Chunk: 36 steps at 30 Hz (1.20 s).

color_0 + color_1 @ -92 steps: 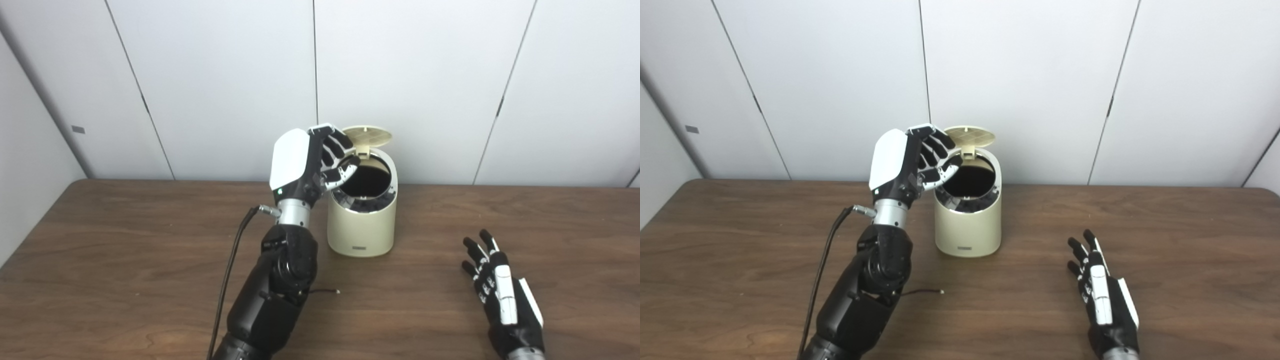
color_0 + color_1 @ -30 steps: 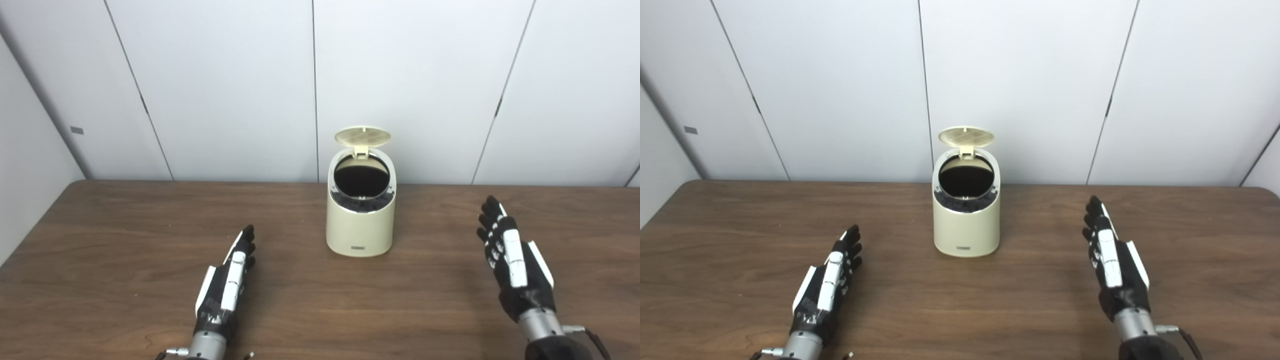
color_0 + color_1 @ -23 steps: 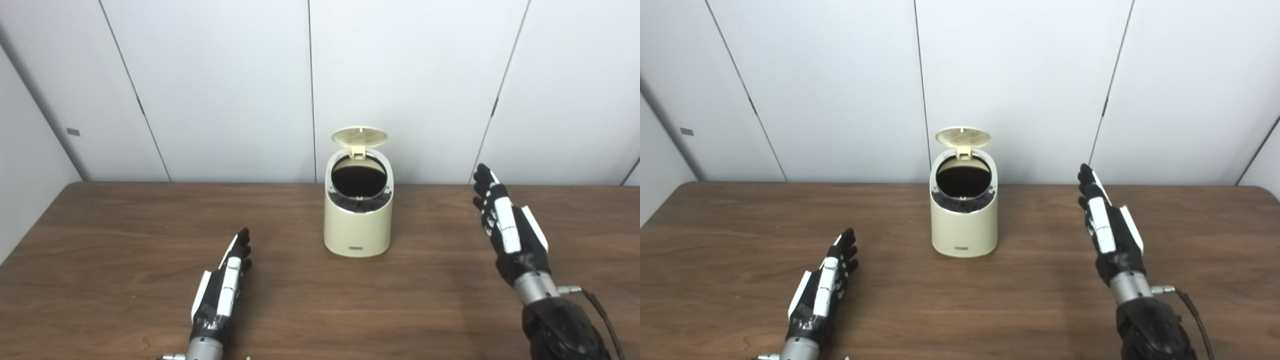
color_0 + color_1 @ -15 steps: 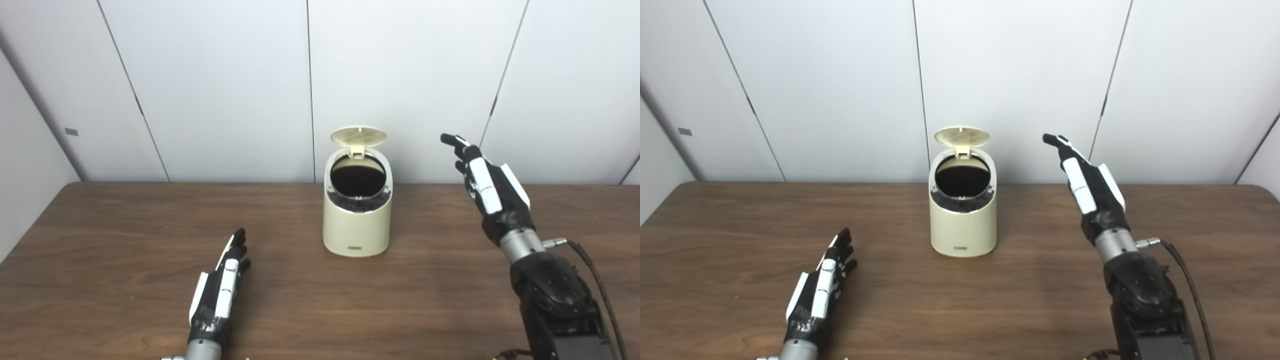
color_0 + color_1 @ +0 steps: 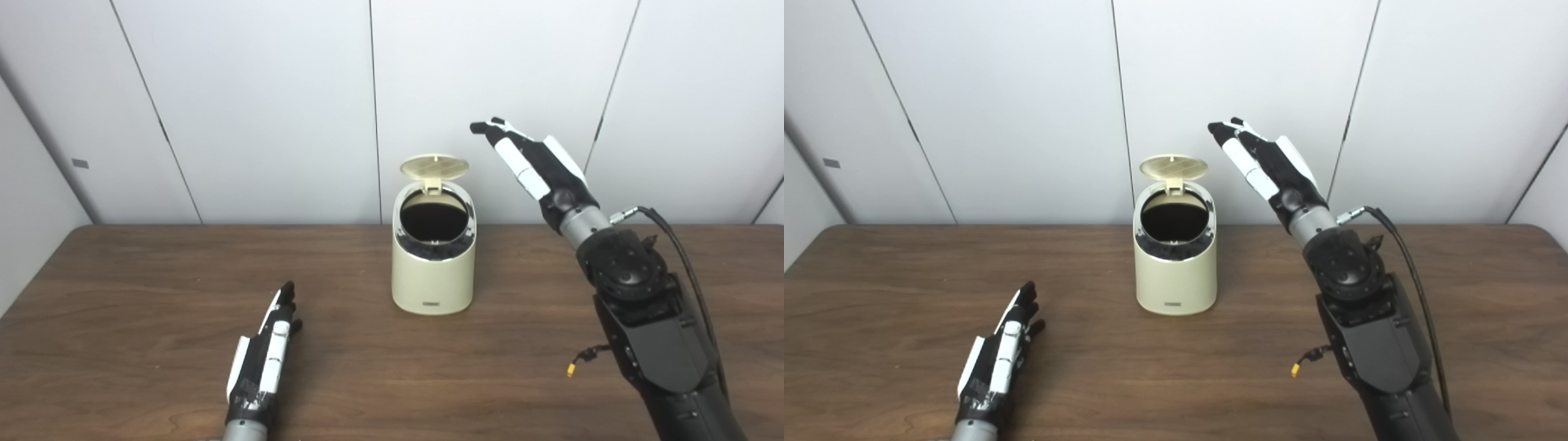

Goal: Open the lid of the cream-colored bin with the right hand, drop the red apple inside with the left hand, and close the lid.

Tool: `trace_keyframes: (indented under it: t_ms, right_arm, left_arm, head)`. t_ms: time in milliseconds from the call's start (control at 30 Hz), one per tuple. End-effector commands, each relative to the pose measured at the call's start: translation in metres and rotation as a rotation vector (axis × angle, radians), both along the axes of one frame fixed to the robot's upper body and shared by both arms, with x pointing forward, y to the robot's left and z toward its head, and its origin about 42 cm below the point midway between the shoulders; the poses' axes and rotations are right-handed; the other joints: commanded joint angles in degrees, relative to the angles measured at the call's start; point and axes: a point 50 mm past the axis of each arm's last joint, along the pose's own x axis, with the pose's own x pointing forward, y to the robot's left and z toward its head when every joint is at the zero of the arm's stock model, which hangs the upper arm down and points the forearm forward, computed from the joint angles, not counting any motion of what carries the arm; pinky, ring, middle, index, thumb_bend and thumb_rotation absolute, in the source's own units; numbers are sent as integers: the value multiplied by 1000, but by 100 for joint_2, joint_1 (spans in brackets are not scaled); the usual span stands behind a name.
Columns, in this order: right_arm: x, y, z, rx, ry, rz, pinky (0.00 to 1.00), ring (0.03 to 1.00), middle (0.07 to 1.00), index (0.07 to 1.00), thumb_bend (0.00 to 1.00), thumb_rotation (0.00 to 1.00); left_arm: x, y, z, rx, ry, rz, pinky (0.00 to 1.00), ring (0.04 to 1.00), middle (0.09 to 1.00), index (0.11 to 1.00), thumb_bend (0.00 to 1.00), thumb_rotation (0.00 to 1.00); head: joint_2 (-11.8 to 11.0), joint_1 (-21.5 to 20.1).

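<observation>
I saw the cream-colored bin [image 5: 433, 260] at the table's [image 5: 122, 294] centre, its lid [image 5: 434, 166] tipped up at twelve o'clock; its dark inside hid any apple. My right hand [image 5: 533, 162] hung at two o'clock, fingers straight and empty, while my left hand [image 5: 263, 355] hovered at seven o'clock, fingers extended, holding nothing.

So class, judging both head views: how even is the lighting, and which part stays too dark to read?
Left eye view: soft even light, faint shadow beside the left hand. Right eye view: the bin interior is black, contents unreadable; right hand sharp.
</observation>
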Motion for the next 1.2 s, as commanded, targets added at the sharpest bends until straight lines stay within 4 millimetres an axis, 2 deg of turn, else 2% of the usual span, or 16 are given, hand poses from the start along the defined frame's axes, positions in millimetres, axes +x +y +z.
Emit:
trace_keyframes:
  t_ms: [0,100,267,467,800,1167]
  right_arm:
    - [3,5,30,-66,-109,17,1000,1000,1000,846,592,1000]
    - [2,11,32,-143,-133,36,1000,1000,998,851,561,1000]
    - [0,22,33,-234,-157,64,1000,1000,999,826,578,1000]
    - [-2,26,33,-290,-176,58,1000,1000,1000,801,589,1000]
    - [-9,20,27,-325,-197,56,1000,1000,1000,723,594,1000]
    - [-18,5,18,-431,-240,44,1000,1000,1000,723,610,1000]
  left_arm:
    - [0,2,3,13,-25,3,1000,1000,1000,1000,531,971]
    - [0,2,2,10,-27,-1,1000,999,1000,1000,522,969]
    - [0,1,3,11,-29,-2,1000,999,1000,1000,524,971]
    - [1,-1,3,1,-29,-1,1000,1000,1000,1000,529,973]
    - [3,-3,1,-9,-20,0,1000,1000,1000,1000,526,939]
    - [3,-5,4,-1,-19,2,1000,998,1000,1000,566,907]
  head:
    - [7,-5]
    - [27,2]
    - [42,6]
    - [55,23]
    - [102,59]
    - [155,99]
